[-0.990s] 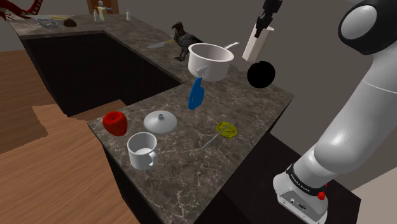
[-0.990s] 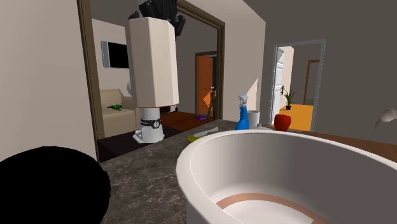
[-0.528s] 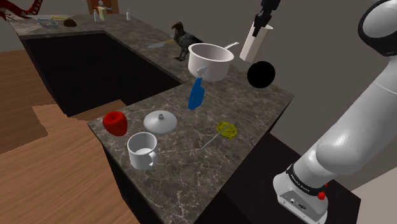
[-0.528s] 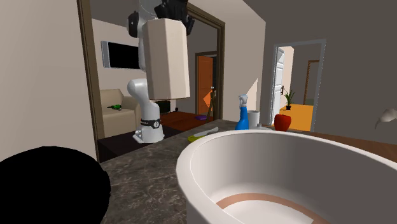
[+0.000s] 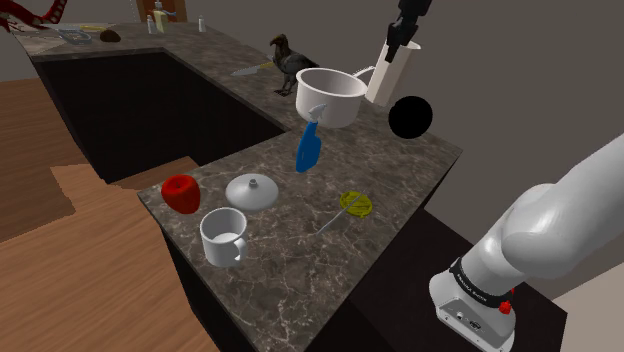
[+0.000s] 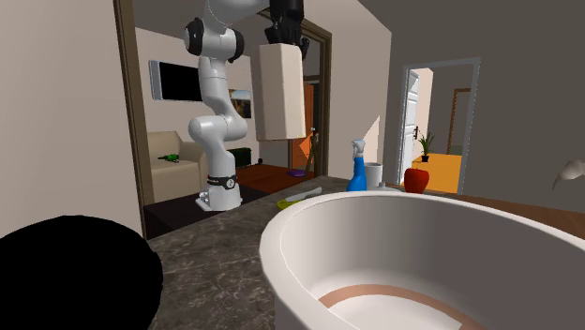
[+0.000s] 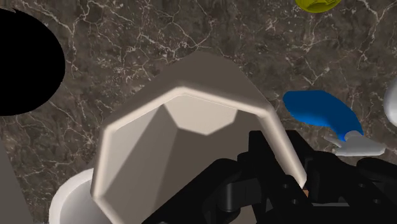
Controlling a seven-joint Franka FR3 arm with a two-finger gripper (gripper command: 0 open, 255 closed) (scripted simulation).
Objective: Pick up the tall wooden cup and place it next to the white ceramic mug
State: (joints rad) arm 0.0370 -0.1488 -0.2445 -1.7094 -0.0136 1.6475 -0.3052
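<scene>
1. The tall cup (image 5: 385, 75), pale beige and faceted, hangs in the air over the far end of the dark marbled counter (image 5: 400, 190). It tilts slightly, with its open mouth up.
2. The black gripper (image 5: 402, 28) is clamped on the tall cup at its rim. In the wrist view the fingers (image 7: 273, 167) pinch one side of the cup's wall.
3. Seen from the second exterior view, the cup (image 6: 281, 92) rides well above the counter, and the white arm (image 6: 217, 122) rises behind it.
4. A white saucepan (image 5: 330, 97) stands just to the shoulder view's left of the cup. A black ball (image 5: 410, 118) lies on the counter below the cup and to its right.
5. A blue spray bottle (image 5: 309, 148) stands nearer than the saucepan.
6. Nearer still, on the right, lies a yellow-green round utensil (image 5: 355, 204) with a thin handle.
7. The white mug (image 5: 223, 236) stands at the counter's near left corner, well apart from the cup.
8. A round pale lid (image 5: 251, 190) lies just beyond the mug, and a red apple (image 5: 181, 193) sits to the lid's left.
9. A dark bird figurine (image 5: 288, 62) perches on the far stretch of counter, beyond the saucepan.
</scene>
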